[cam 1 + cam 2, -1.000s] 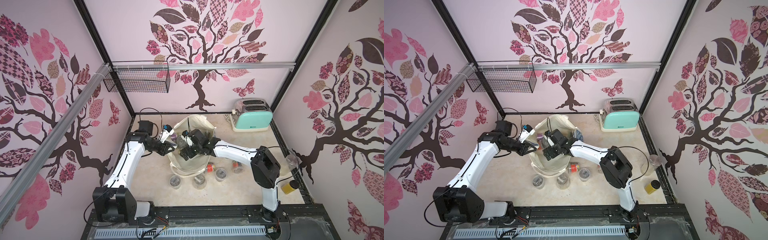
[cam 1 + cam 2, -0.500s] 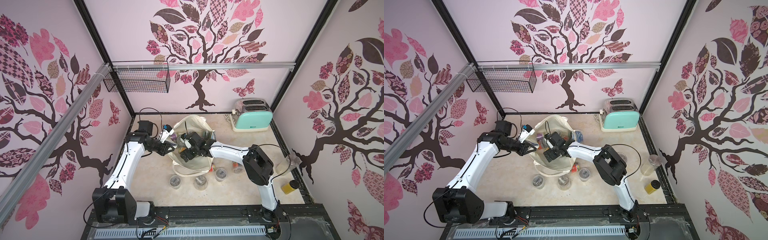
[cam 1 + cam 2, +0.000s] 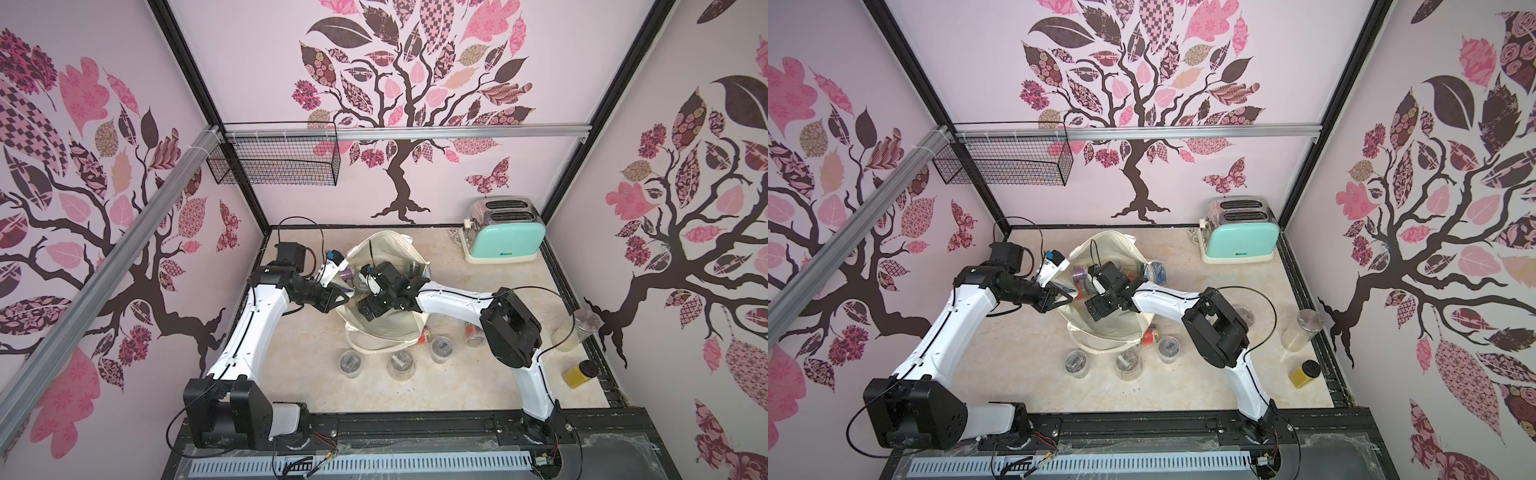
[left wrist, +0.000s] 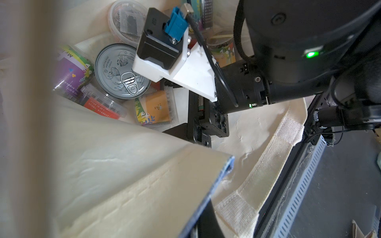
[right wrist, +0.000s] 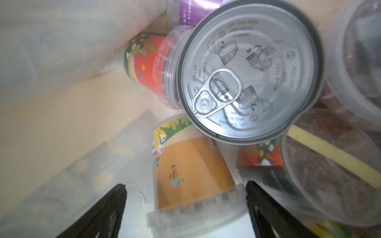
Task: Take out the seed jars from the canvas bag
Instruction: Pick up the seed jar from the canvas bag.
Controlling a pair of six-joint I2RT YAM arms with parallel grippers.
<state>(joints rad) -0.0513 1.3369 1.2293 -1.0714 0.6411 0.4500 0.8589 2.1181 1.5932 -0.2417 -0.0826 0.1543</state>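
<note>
The cream canvas bag (image 3: 386,328) (image 3: 1104,332) stands open mid-table. My left gripper (image 3: 347,294) (image 4: 203,222) is shut on the bag's rim (image 4: 144,185) and holds the mouth apart. My right gripper (image 3: 368,309) (image 5: 185,185) reaches down inside the bag, open. An orange-labelled seed jar (image 5: 191,171) (image 4: 156,109) lies on its side between the fingers, its lid near one fingertip (image 5: 253,191). Red (image 5: 148,66) and purple (image 5: 195,8) seed jars lie deeper in the bag. Several more seed jars (image 3: 401,365) stand on the table before it.
A pull-tab metal lid (image 5: 247,72) rests on the pile in the bag. A mint toaster (image 3: 503,237) stands at the back right. A tall clear container (image 3: 575,332) and a yellow jar (image 3: 579,373) stand by the right wall. A wire basket (image 3: 276,160) hangs on the back wall.
My right arm has shifted left, carrying its gripper a little further into the bag. The left arm still holds the rim in the same place.
</note>
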